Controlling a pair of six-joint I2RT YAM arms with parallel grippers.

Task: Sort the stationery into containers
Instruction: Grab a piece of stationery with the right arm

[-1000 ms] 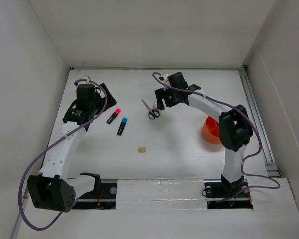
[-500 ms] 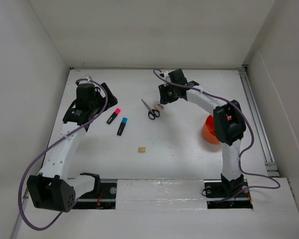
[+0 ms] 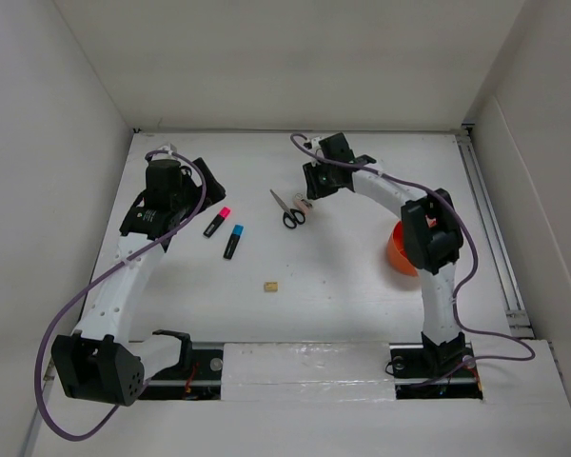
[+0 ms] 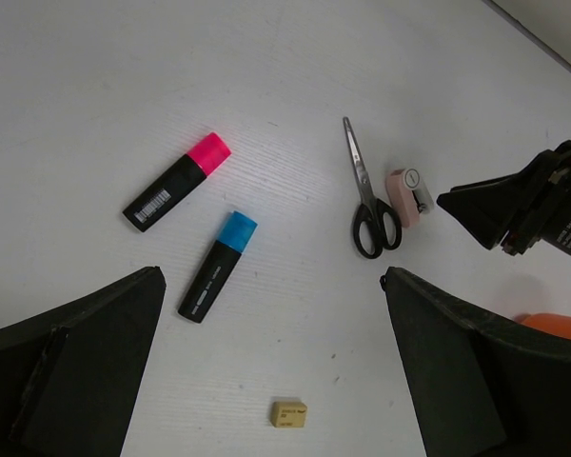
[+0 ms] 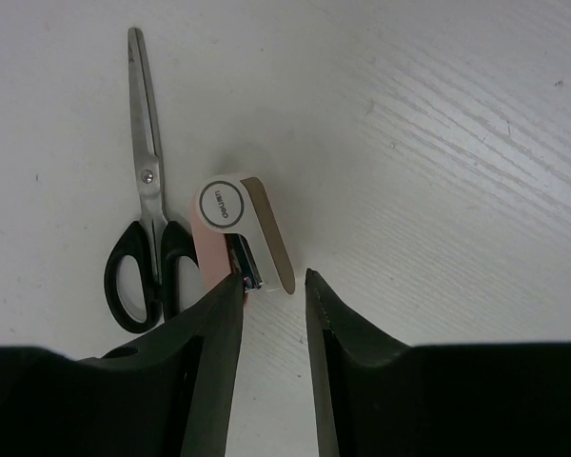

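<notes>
Orange cup (image 3: 396,249) near the counter's right edge, contents not discernible behind the arm. Right gripper (image 5: 272,280) narrowly parted astride pinkish-white piece (image 5: 221,227); left gripper (image 4: 271,278) spread wide.

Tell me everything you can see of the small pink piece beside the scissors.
The pink piece is a small oblong that looks like plastic. It has a pale pink body, a round white disc with tiny lettering at its far end, a tan-grey flap along one side and a dark metal insert at its near end. It lies flat on the white table, right beside the black handles of the scissors, touching or nearly so. The open right gripper sits at its near end; whether they touch cannot be told.
</notes>
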